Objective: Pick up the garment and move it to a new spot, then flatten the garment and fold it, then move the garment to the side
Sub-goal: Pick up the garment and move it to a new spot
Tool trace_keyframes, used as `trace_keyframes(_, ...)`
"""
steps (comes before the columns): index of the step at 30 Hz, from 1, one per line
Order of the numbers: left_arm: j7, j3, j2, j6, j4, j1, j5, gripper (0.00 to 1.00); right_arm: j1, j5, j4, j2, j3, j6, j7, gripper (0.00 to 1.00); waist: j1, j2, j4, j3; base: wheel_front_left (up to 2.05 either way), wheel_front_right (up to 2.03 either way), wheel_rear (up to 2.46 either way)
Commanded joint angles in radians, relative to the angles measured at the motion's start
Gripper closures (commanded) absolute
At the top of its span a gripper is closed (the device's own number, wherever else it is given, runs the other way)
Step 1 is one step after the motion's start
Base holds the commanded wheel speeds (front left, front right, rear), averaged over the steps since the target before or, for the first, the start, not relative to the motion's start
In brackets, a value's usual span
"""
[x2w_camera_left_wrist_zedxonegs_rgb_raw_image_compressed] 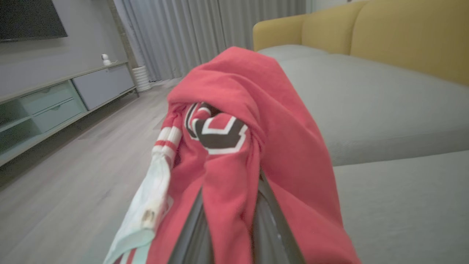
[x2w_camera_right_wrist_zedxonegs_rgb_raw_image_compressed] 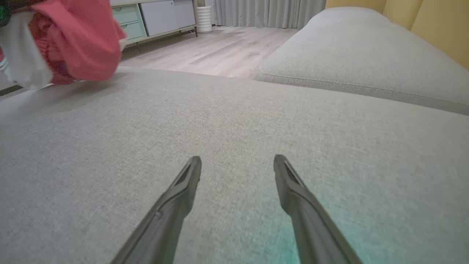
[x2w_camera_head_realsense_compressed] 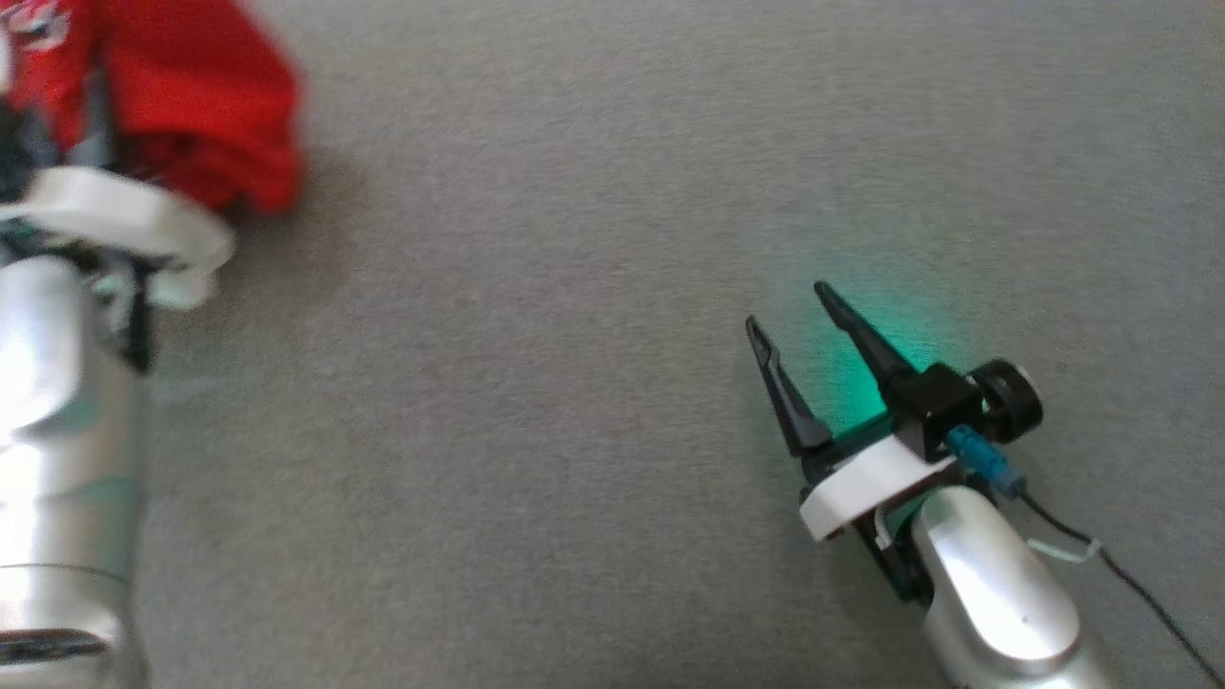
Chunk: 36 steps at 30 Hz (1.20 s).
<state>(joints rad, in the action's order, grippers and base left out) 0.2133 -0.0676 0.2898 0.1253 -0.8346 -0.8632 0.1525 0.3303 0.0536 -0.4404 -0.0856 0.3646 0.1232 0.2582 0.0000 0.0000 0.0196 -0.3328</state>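
Left wrist view: garment [x2w_camera_left_wrist_zedxonegs_rgb_raw_image_compressed: 285, 146] with emblem [x2w_camera_left_wrist_zedxonegs_rgb_raw_image_compressed: 216, 134]

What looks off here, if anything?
The garment hangs as a twisted wad bunched in the left gripper, with a white sleeve dangling loose. That fits a carry, and nothing looks damaged. The right gripper is open over the sofa.

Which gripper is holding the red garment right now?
The left gripper: it is shut on the red garment, which drapes over its fingers. The right gripper stands open and empty over the grey cushion.
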Motion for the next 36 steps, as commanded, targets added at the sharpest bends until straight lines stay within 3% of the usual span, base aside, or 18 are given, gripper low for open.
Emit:
trace_keyframes(1, 0.011, -0.015, 0.024, 0.005, 0.059, -0.029, 0.019, 1.0, -0.019, 0.008, 0.023, 0.018, 0.02, 0.008, 0.004, 0.0, 0.0, 0.0, -0.042, 0.028, 0.0, 0.0, 0.0)
trace_keyframes(12, -0.006, -0.327, -0.132, 0.005, 0.337, 0.037, 0.212, 1.0, -0.035, 0.03, 0.03, 0.033, 0.04, 0.008, 0.004, 0.0, 0.0, 0.0, -0.188, 0.057, 0.0, 0.0, 0.0)
trace_keyframes(18, 0.007, -0.451, -0.215, 0.005, 0.326, 0.091, 0.288, 1.0, -0.036, 0.051, 0.036, 0.035, 0.066, 0.008, 0.004, 0.0, 0.0, 0.0, -0.243, 0.061, 0.0, 0.0, 0.0)
trace_keyframes(25, 0.032, -0.545, -0.238, -0.001, 0.25, 0.132, 0.331, 1.0, -0.03, 0.069, 0.043, 0.035, 0.081, 0.008, 0.004, 0.0, 0.0, 0.0, -0.271, 0.056, 0.0, 0.0, 0.0)
trace_keyframes(26, 0.035, -0.555, -0.238, -0.006, 0.231, 0.136, 0.332, 0.82, -0.029, 0.071, 0.042, 0.035, 0.082, 0.008, 0.004, 0.0, 0.0, 0.0, -0.273, 0.055, 0.0, 0.0, 0.0)
trace_keyframes(27, 0.039, -0.56, -0.239, -0.013, 0.215, 0.14, 0.333, 0.34, -0.029, 0.072, 0.042, 0.035, 0.081, 0.008, 0.004, 0.0, 0.0, 0.0, -0.273, 0.055, 0.0, 0.0, 0.0)
trace_keyframes(28, 0.042, -0.563, -0.239, -0.023, 0.199, 0.145, 0.332, 0.0, -0.029, 0.074, 0.042, 0.035, 0.079, 0.008, 0.004, 0.0, 0.0, 0.0, -0.272, 0.056, 0.0, 0.0, 0.0)
trace_keyframes(32, 0.048, -0.538, -0.239, -0.066, 0.182, 0.174, 0.324, 0.0, -0.036, 0.071, 0.042, 0.035, 0.055, 0.008, 0.004, 0.0, 0.0, 0.0, -0.251, 0.068, 0.0, 0.0, 0.0)
trace_keyframes(36, 0.048, -0.438, -0.216, -0.111, 0.251, 0.249, 0.28, 0.0, -0.043, 0.063, 0.048, 0.035, 0.02, 0.008, 0.004, 0.0, 0.0, 0.0, -0.215, 0.086, 0.0, 0.0, 0.0)
